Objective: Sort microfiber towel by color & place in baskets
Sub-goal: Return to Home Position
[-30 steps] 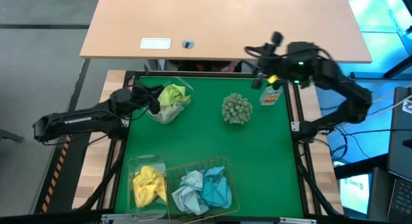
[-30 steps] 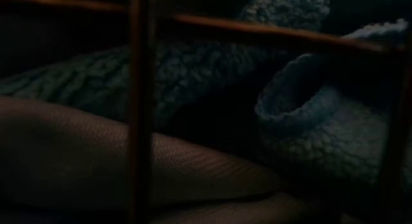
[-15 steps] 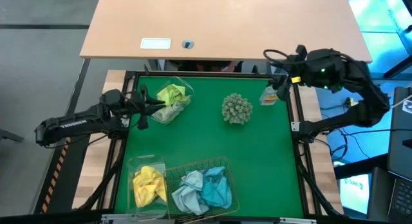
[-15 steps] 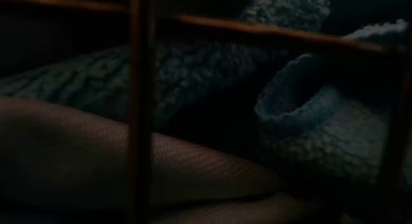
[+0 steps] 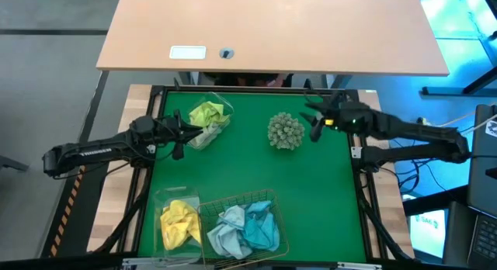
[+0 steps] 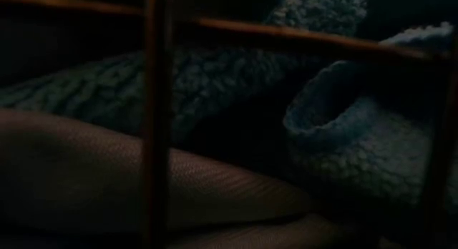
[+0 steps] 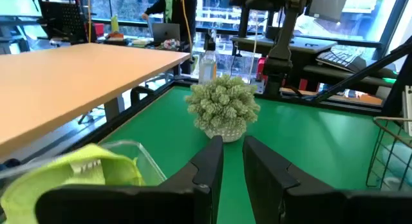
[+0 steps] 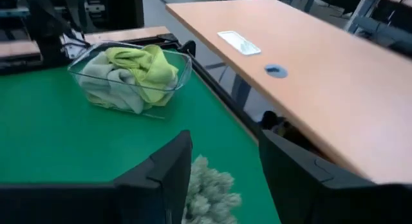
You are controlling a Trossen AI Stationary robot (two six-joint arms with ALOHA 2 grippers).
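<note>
Pale yellow-green towels (image 5: 205,117) fill a clear tub (image 5: 217,129) at the far left. A bright yellow towel (image 5: 178,219) lies in a second clear tub (image 5: 165,197) at the near edge. Next to it, light blue towels (image 5: 247,228) sit in the gold wire basket (image 5: 260,198); the low view shows them close up (image 6: 343,127). My left gripper (image 5: 181,135) hovers just left of the far tub, open by a narrow gap (image 7: 233,153), holding nothing. My right gripper (image 5: 313,121) is open beside the spiky ball (image 5: 285,130), its fingers wide apart (image 8: 225,156).
The spiky grey-green ball (image 7: 222,108) stands in the table's far middle. A small bottle (image 7: 207,62) stands behind it near the far right corner, hidden under my right arm in the high view. A wooden desk (image 5: 272,29) lies beyond the far edge.
My right arm swung out past the far right corner, then came down and reached left; it now stretches over the table with its gripper beside the spiky ball. My left gripper drew back a little from the far tub toward the table's near edge. The towels stayed put.
</note>
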